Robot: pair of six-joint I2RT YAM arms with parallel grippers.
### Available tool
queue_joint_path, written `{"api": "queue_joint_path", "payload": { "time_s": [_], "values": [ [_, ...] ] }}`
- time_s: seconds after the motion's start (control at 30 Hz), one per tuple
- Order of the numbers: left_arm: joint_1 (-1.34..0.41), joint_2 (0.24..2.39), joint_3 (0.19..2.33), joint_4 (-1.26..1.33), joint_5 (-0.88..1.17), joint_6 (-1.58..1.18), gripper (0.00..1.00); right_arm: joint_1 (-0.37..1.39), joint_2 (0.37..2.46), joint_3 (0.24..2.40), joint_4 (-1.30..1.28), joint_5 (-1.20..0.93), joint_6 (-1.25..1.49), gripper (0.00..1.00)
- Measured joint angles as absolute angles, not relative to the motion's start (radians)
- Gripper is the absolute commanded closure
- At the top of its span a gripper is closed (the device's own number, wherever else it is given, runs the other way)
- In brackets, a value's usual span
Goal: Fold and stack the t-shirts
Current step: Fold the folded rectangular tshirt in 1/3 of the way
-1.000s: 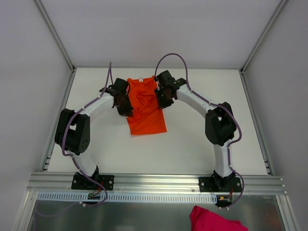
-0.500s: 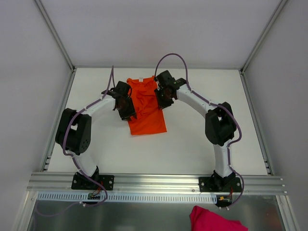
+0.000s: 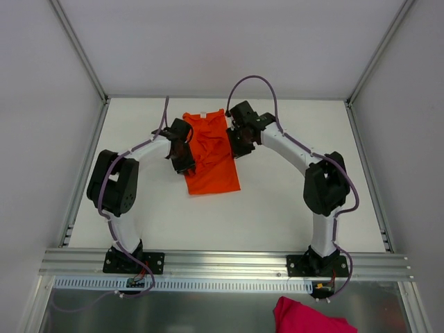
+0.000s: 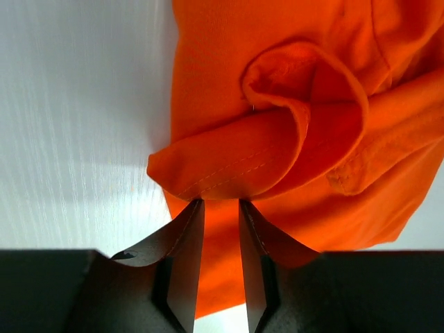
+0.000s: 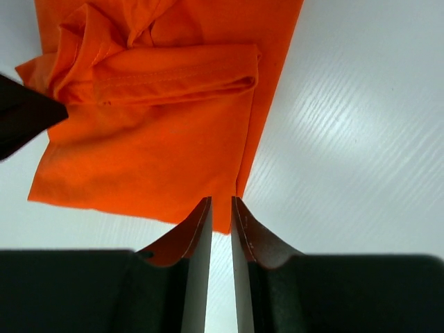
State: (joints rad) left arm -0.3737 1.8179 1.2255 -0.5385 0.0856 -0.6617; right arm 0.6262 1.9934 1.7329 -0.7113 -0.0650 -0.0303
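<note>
We see the soft, creased orange t-shirt (image 3: 211, 163) lying folded on the smooth white bench (image 3: 291, 201); the left end effector (image 4: 220, 202) sits released by a rolled sleeve, the right end effector (image 5: 220, 200) narrowly parted over the hem, gripping nothing; a pink cloth (image 3: 309, 318) is cut off

Light is bright, even and diffuse, coming from above; in the top view the white table (image 3: 277, 201) carries only faint, soft-edged shadows, and the whole view is sharp; in the right wrist view a broad glare streaks the table's grain; in the left wrist view the fingers (image 4: 182, 263) of the left gripper (image 4: 220, 202) sit dark and slightly soft, tinted orange by the t-shirt (image 4: 222, 69), whose folds shade gently.
</note>
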Motion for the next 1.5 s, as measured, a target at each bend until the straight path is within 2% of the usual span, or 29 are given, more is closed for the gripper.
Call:
{"api": "queue_joint_path", "payload": {
  "time_s": [0.03, 0.07, 0.17, 0.67, 1.0, 1.13, 1.23, 1.3, 1.43, 1.5],
  "values": [
    [-0.374, 1.828, 1.235, -0.541, 0.078, -0.662, 0.76, 0.627, 1.975, 1.718, -0.711, -0.065, -0.030, 0.80],
    [-0.374, 1.840, 1.246, -0.542, 0.070, -0.662, 0.84, 0.627, 1.955, 1.702, -0.710, -0.065, -0.030, 0.80],
    [-0.374, 1.866, 1.279, -0.543, 0.051, -0.662, 1.00, 0.631, 1.890, 1.649, -0.707, -0.066, -0.030, 0.80],
    [-0.374, 1.908, 1.404, -0.574, -0.116, -0.658, 1.00, 0.648, 1.755, 1.436, -0.683, -0.090, -0.022, 0.80],
    [-0.372, 1.930, 1.474, -0.548, -0.218, -0.658, 1.00, 0.759, 1.715, 1.374, -0.650, -0.110, -0.008, 0.80],
    [-0.372, 1.925, 1.485, -0.511, -0.166, -0.633, 1.00, 0.787, 1.697, 1.360, -0.649, -0.112, 0.004, 0.81],
    [-0.374, 1.900, 1.456, -0.480, -0.072, -0.612, 1.00, 0.786, 1.662, 1.351, -0.651, -0.076, 0.011, 0.86],
    [-0.380, 1.866, 1.415, -0.466, -0.017, -0.605, 1.00, 0.775, 1.634, 1.351, -0.662, -0.033, 0.019, 0.93],
    [-0.430, 1.832, 1.375, -0.454, 0.069, -0.587, 1.00, 0.683, 1.571, 1.351, -0.691, 0.022, 0.060, 0.99],
    [-0.479, 1.835, 1.376, -0.449, 0.104, -0.582, 1.00, 0.626, 1.548, 1.359, -0.714, 0.048, 0.072, 0.99]
  ]
}}
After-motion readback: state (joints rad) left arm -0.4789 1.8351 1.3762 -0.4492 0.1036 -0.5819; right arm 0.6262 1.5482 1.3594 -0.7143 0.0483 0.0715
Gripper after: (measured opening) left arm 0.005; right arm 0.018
